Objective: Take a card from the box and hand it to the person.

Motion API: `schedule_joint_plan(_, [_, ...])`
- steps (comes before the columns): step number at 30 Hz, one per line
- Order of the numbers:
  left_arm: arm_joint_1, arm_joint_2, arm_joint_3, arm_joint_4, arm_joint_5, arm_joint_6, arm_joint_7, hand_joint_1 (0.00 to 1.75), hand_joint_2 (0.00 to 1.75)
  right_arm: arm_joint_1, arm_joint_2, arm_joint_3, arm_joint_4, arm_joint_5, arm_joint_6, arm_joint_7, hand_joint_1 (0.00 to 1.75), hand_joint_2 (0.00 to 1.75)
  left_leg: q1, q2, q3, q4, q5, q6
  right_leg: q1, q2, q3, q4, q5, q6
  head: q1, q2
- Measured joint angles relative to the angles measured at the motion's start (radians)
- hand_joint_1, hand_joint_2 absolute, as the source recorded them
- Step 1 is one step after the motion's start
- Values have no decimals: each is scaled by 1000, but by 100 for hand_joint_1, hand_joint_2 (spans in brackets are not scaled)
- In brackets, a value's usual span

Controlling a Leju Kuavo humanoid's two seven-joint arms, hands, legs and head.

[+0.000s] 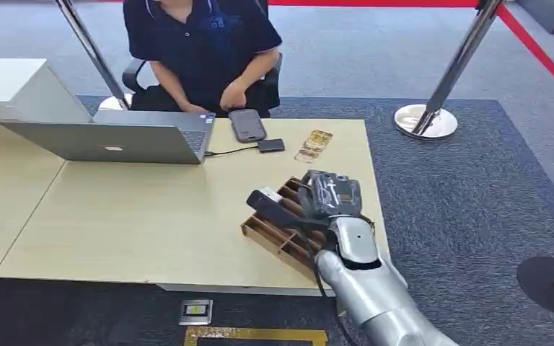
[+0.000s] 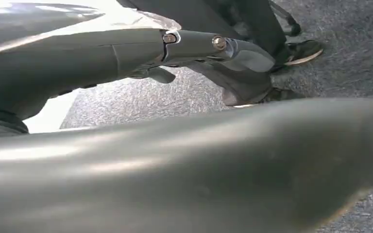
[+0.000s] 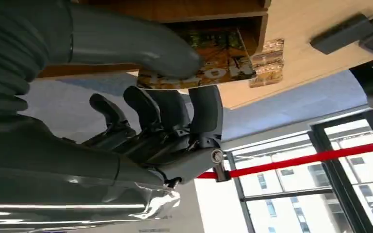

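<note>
I see my right hand (image 3: 165, 121) pinching an orange card (image 3: 213, 58) in the wooden box's (image 1: 274, 234) end compartment. 3 cards (image 1: 314, 145) lie beyond. I cannot tell my left hand's (image 2: 199, 46) state.

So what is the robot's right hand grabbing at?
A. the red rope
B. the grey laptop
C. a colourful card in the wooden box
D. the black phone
C. In the right wrist view the right hand has its thick grey thumb and dark fingers closed around the orange patterned card at the slotted wooden box on the pale wooden table.
</note>
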Motion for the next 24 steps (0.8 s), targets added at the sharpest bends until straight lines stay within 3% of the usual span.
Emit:
schedule_joint_plan(8, [0, 0, 0, 0, 0, 0, 0, 0, 0, 3, 0, 32, -82, -3, -4, -9, 141, 175, 0, 0, 0, 0, 0, 0, 0, 0, 0, 0, 0, 0, 0, 0])
schedule_joint_plan(17, [0, 0, 1, 0, 16, 8, 0, 0, 0, -6, -25, 85, -289, -18, 17, -7, 138, 175, 0, 0, 0, 0, 0, 0, 0, 0, 0, 0, 0, 0, 0, 0])
schedule_joint_plan(24, [0, 0, 1, 0, 19, 14, 0, 0, 0, -93, -24, 107, -306, -45, 33, -3, 152, 175, 0, 0, 0, 0, 0, 0, 0, 0, 0, 1, 0, 0, 0, 0])
